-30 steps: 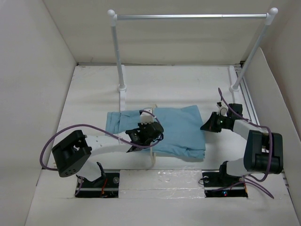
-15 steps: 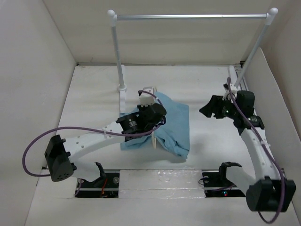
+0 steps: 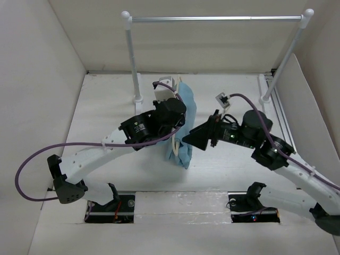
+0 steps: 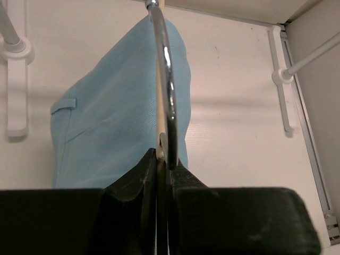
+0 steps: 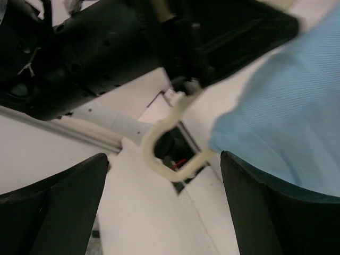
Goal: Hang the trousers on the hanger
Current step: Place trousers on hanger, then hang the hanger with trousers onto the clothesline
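The light blue trousers (image 3: 184, 119) hang folded over the cream-white hanger (image 3: 174, 147), lifted off the table. My left gripper (image 3: 171, 112) is shut on the hanger. In the left wrist view its jaws (image 4: 162, 159) pinch the hanger's thin stem and shiny hook (image 4: 167, 79), with the trousers (image 4: 117, 122) draped behind. My right gripper (image 3: 199, 137) is open just right of the hanging cloth. Its wrist view shows a cream loop of the hanger (image 5: 164, 154) between the spread fingers (image 5: 58, 207), touching neither. The trousers (image 5: 287, 117) are at the right.
The tall silver-barred rail (image 3: 212, 18) on white posts (image 3: 132, 58) stands at the back, its feet (image 4: 16, 50) on the table. White walls close in on both sides. The left arm's black body (image 5: 101, 48) fills the top of the right wrist view.
The left arm has raised the hanger from the table toward the back, so the trousers went from lying flat to hanging. The right gripper opened and swung left to the cloth.
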You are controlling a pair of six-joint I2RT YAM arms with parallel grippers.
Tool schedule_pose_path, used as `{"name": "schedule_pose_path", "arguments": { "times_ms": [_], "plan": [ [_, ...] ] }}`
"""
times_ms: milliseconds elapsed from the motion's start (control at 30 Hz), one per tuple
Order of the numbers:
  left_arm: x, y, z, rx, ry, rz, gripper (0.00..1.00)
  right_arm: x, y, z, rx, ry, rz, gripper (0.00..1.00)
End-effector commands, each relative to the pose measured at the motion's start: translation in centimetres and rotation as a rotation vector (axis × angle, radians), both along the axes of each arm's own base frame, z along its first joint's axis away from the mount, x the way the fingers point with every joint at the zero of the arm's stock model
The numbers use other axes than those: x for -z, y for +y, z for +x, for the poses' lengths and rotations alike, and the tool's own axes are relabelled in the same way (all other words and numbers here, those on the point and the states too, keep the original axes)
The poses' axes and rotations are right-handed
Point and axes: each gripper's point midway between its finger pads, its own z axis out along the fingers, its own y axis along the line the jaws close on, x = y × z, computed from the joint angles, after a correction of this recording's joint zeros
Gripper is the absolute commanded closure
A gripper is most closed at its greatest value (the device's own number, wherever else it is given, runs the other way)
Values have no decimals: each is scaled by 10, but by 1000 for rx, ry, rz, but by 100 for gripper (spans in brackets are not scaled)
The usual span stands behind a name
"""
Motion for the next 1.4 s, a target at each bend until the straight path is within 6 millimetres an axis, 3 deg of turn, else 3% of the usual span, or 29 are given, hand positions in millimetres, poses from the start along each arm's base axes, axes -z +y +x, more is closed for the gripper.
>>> {"name": "schedule_pose_path", "arguments": {
  "times_ms": [0,67,100,200,367,500,533,633,833,1067,1133,1167,1267,1367],
  "plan": [
    [-52,-3,5,-24,-91,-144,100,-31,35,-1,8,52,180,8],
    [-48,-6,4,-10,-85,-154,100,-32,52,-4,-20,53,199,8],
    [-49,-6,3,-5,-85,-163,100,-22,67,-6,-38,68,165,8],
    [-48,-7,1,8,-83,-177,100,-10,83,-3,-32,94,134,11],
    [-53,-2,-4,22,-88,-196,100,9,88,10,51,125,105,19],
    [-56,0,-7,37,-87,-202,100,5,94,13,65,127,173,35],
    [-56,0,-8,41,-83,-199,100,1,94,15,72,122,190,46],
    [-53,1,-10,46,-81,-196,100,-5,101,11,56,119,218,66],
    [-62,-2,-10,62,-95,-204,100,-19,108,7,26,135,311,99],
    [-101,-5,-8,117,-134,-263,99,-55,95,5,34,128,451,100],
    [-111,-4,-8,133,-149,-277,87,-63,90,6,38,119,459,100],
    [-118,-3,-9,139,-159,-290,72,-69,87,9,44,108,469,100],
    [-135,-2,-14,166,-190,-314,57,-78,80,13,49,86,481,100],
    [-152,3,-17,172,-214,-333,52,-87,71,20,55,64,497,100]
  ]
}}
